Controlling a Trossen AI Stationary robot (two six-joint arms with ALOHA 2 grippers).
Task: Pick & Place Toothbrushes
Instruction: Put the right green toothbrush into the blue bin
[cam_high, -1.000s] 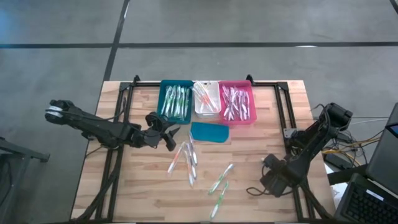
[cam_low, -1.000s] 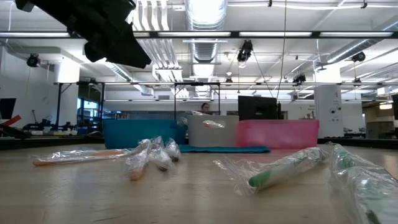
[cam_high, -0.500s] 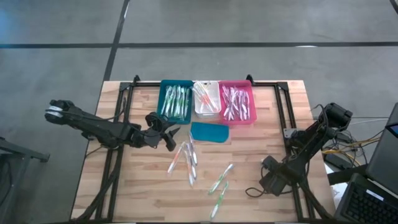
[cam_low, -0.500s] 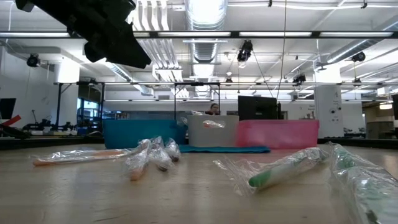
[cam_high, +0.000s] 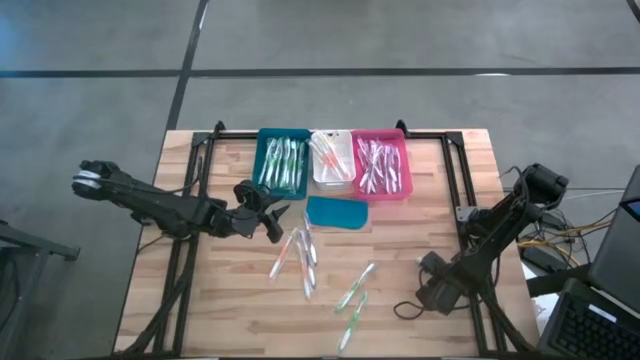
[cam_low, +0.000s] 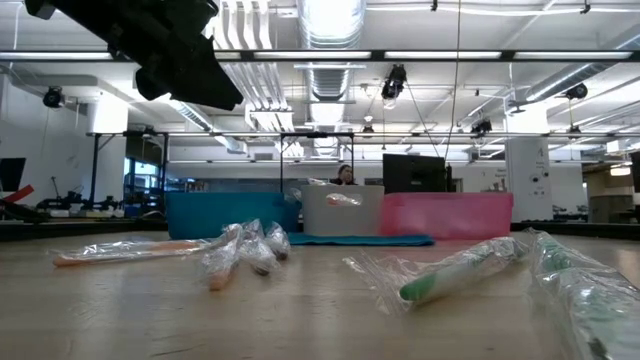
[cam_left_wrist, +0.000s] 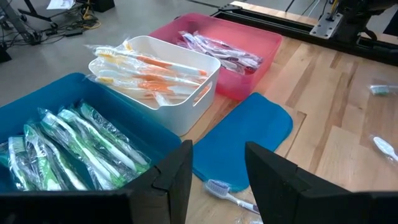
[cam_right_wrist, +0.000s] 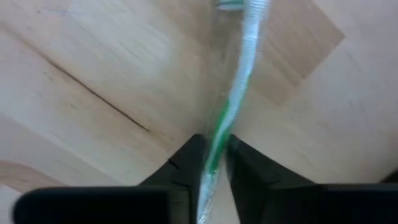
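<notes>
The teal bin (cam_high: 283, 162) is holding green toothbrushes (cam_left_wrist: 74, 143), the white bin (cam_high: 332, 158) beside it orange ones, the pink bin (cam_high: 380, 165) pink ones. The left tool (cam_left_wrist: 214, 180) is hovering open near the teal bin; the right tool (cam_right_wrist: 214, 165) is pinching a green toothbrush (cam_right_wrist: 239, 87) on the surface (cam_high: 420, 230).

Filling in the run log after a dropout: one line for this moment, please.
right claw: clamped on wrapped green toothbrush | left claw: open, empty, near blue bin
</notes>
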